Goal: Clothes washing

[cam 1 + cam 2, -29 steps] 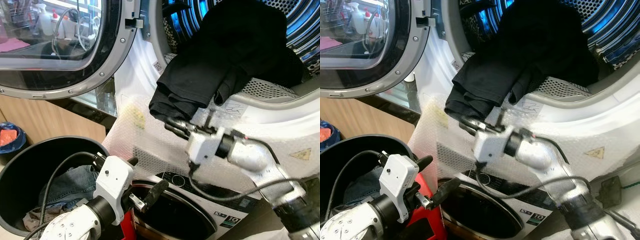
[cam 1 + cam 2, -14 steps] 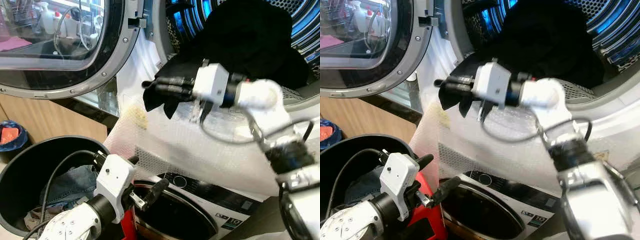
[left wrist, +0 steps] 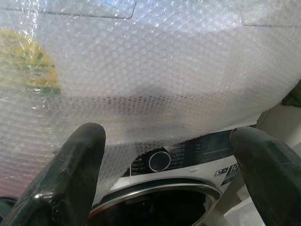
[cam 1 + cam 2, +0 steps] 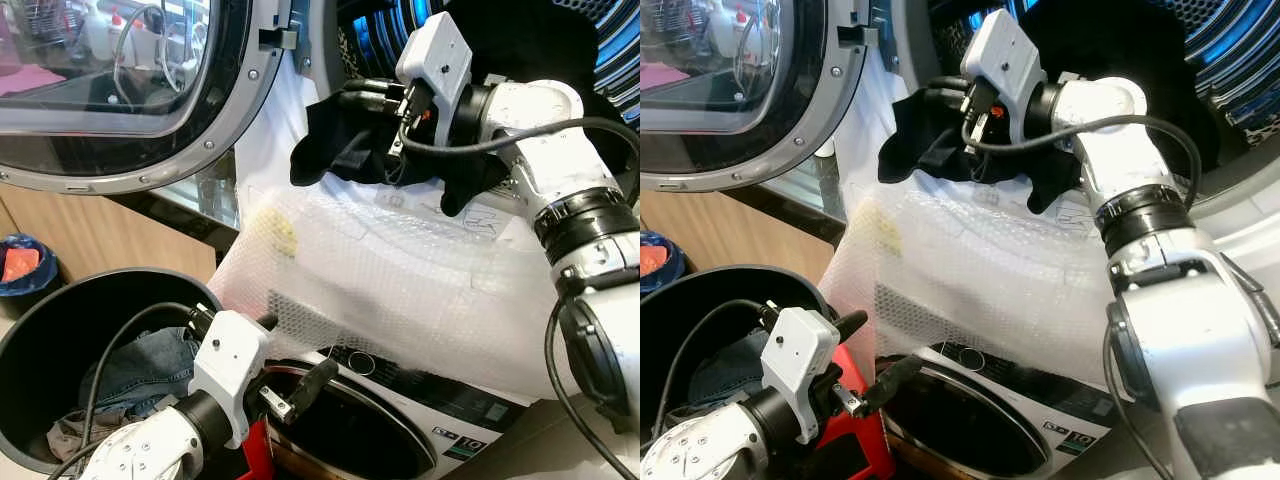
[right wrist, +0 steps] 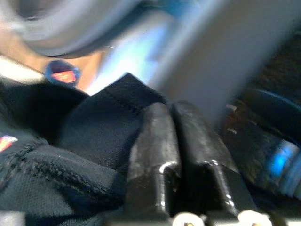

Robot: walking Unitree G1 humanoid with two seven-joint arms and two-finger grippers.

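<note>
The right gripper [image 4: 352, 92] is raised at the mouth of the upper machine's drum [image 4: 600, 60], toward one o'clock in the head view, its two fingers [image 5: 155, 155] pressed together on a fold of the black garment [image 4: 335, 150]. The garment hangs over the drum's lip, one end drooping onto the bubble wrap [image 4: 400, 280] that covers the machine's front. The open door [image 4: 120, 100] stands at eleven o'clock. The left gripper [image 4: 290, 385] hovers low at six o'clock with its fingers [image 3: 70, 174] spread apart, facing the lower machine's control dial [image 3: 160, 160]. At eight o'clock a black bin [image 4: 60, 330] holds jeans [image 4: 150, 365].
</note>
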